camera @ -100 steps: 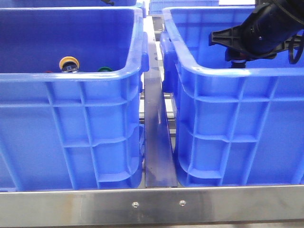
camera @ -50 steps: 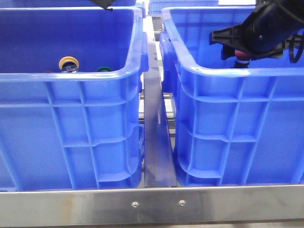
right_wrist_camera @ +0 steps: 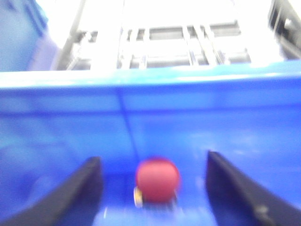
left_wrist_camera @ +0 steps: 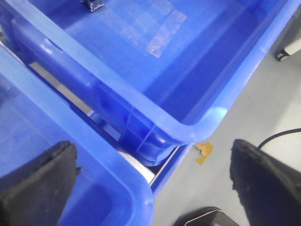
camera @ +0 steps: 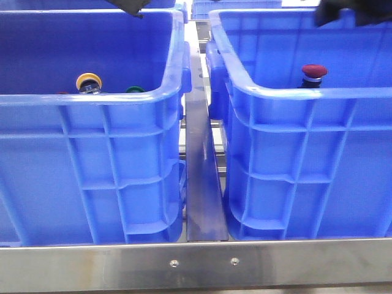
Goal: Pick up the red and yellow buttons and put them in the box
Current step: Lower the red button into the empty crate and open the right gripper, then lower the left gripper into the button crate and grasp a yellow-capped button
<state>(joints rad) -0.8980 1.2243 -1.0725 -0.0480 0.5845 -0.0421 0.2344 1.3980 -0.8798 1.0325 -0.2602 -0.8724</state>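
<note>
Inside the left crate [camera: 92, 153], close behind its near wall, the yellow button [camera: 89, 81] stands with its cap just showing above the rim. A green button [camera: 135, 89] sits beside it, on the side toward the steel divider [camera: 202, 171], and only its cap edge shows. The yellow one is the 1 piece still to move, by my reading.

It looks small, light and rigid: a smooth domed cap on a silver collar and a dark body. The cap is likely slippery, so the surer hold is across the collar or body under the cap, coming down from above and keeping clear of the green neighbour.

The left gripper [left_wrist_camera: 150, 183] hangs over the far corner of the left crate, its jaws spread wide and holding nothing.

On the other side of the divider, the box [camera: 306, 159] holds the red button [camera: 314, 72], upright on its floor near the front wall. The right gripper [right_wrist_camera: 153, 188] is above it with jaws wide apart and empty, the red cap between them but untouched; that view is blurred.
</note>
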